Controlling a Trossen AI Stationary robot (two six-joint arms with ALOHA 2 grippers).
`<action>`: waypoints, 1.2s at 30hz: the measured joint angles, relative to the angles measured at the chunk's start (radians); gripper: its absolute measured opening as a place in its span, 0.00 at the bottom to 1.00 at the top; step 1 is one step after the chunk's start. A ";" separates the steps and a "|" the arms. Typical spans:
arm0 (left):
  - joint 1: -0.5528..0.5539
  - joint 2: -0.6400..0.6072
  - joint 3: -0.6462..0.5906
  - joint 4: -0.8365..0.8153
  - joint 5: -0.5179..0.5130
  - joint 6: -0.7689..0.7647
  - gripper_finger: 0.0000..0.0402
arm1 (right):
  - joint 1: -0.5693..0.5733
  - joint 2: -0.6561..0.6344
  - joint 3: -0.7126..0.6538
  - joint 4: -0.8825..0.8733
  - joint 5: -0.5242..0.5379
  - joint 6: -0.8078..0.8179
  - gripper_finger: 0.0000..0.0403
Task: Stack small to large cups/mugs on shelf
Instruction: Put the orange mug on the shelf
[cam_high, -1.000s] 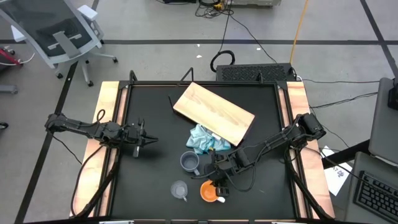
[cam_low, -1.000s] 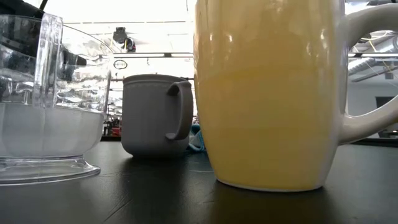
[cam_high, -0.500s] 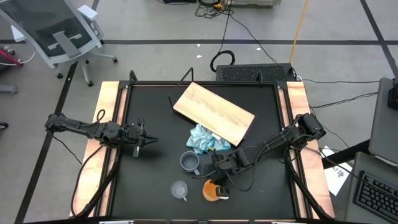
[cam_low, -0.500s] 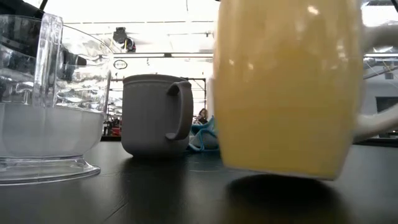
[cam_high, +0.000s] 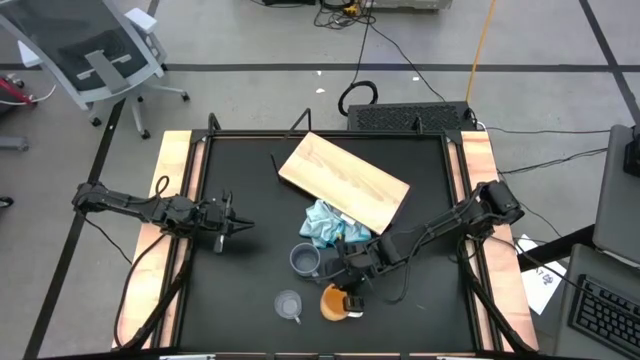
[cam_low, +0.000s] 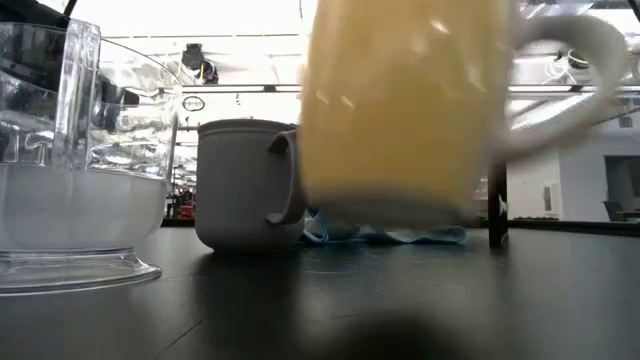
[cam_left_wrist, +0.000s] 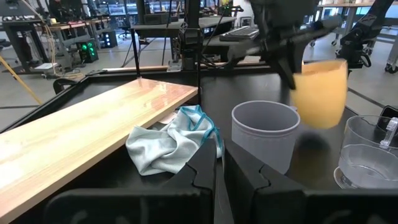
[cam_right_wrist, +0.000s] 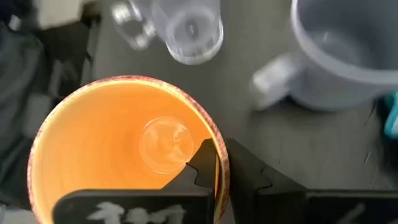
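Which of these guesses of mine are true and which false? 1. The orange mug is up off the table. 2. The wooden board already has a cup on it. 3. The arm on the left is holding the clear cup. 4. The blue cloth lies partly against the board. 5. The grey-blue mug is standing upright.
1. True: the right gripper is shut on the rim of the orange mug, and the low view shows it clear of the table.
2. False: the wooden board carries no cup.
3. False: the left gripper is shut on nothing, well away from the clear cup.
4. True: the blue cloth lies at the board's near edge.
5. True: the grey-blue mug stands upright.
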 joint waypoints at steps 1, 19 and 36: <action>0.000 0.000 0.000 0.000 0.000 -0.001 0.08 | -0.004 -0.006 0.012 -0.012 0.000 -0.002 0.02; 0.000 0.000 0.000 -0.002 0.002 -0.015 0.08 | -0.087 -0.098 0.152 -0.163 0.075 -0.105 0.02; 0.000 0.000 0.000 -0.003 0.002 -0.015 0.08 | -0.127 -0.198 0.152 -0.412 0.176 -0.050 0.02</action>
